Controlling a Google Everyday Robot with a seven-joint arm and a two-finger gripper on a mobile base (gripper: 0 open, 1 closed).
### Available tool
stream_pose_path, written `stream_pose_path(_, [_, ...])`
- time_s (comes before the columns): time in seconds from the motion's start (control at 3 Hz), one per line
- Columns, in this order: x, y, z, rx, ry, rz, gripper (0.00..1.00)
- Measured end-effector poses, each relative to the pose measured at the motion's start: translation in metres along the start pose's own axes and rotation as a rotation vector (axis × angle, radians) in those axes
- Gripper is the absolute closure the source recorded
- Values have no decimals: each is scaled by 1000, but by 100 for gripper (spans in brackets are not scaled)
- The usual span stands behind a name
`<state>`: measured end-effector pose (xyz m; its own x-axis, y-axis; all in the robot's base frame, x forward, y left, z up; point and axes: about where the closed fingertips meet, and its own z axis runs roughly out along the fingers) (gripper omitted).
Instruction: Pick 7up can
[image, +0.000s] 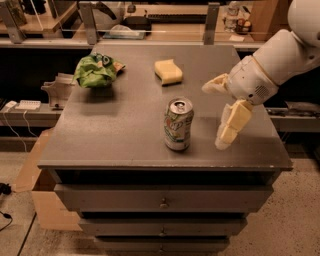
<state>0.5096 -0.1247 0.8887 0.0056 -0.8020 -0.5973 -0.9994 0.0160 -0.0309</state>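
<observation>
— Where do we find the 7up can (178, 125)?

— We see it standing upright on the grey tabletop (120, 130), towards the front edge and a little right of the middle. Its silver top with the pull-tab faces up. Nothing touches it.

— And the gripper (212, 117)?

— It hangs to the right of the can, over the right part of the tabletop, near the can but plainly apart from it. It sits at the end of the white arm (272, 62), which reaches in from the upper right corner.

— How do we read its jaws?

— We read them as spread wide. One of the pale fingers (215, 84) points left, at about the height of the can's top; the other points down, with its tip low over the tabletop. We cannot tell whether that tip touches the surface. Between the two we see only bare tabletop, so the gripper has hold of nothing.

— What else lies on the top?

— We see a crumpled green snack bag (95, 71) at the back left and a pale yellow sponge (168, 71) near the back, behind the can. Both lie well apart from the can and from the gripper.

— And below?

— Under the tabletop we see drawers (162, 197) with small knobs. A cardboard box (42, 200) stands on the floor just beside the cabinet's left side.
</observation>
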Motion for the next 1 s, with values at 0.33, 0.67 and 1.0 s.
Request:
stream_pose_path(0.33, [-9,-1,13,-56,-80,-34,0])
stream_pose_path(0.67, [-16,4,29,-114,-120,-59,0])
stream_pose_path(1.0, [-21,8,45,-169,-147,-76,0])
